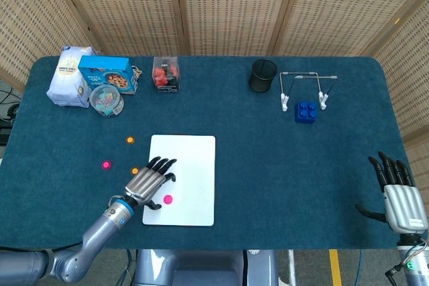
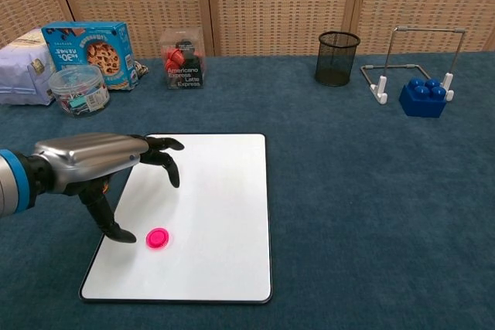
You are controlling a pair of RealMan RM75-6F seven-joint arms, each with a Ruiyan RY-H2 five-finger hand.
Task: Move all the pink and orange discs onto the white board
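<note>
One pink disc (image 1: 167,199) (image 2: 158,238) lies flat on the white board (image 1: 191,159) (image 2: 216,191), near its front left corner. My left hand (image 1: 149,180) (image 2: 100,164) hovers over the board's left edge just beside that disc, fingers spread and holding nothing. A second pink disc (image 1: 106,164) sits on the blue cloth to the left of the board. Two orange discs are also on the cloth: one (image 1: 130,140) off the board's far left corner, the other (image 1: 135,171) just beside my left hand. My right hand (image 1: 399,195) is open at the table's front right, far from the discs.
Along the back edge stand a white bag (image 1: 67,77), a blue cookie box (image 1: 106,72), a clear jar (image 1: 106,99), a clear box of red items (image 1: 165,74), a black mesh cup (image 1: 263,75), a wire stand (image 1: 305,88) and a blue block (image 1: 306,111).
</note>
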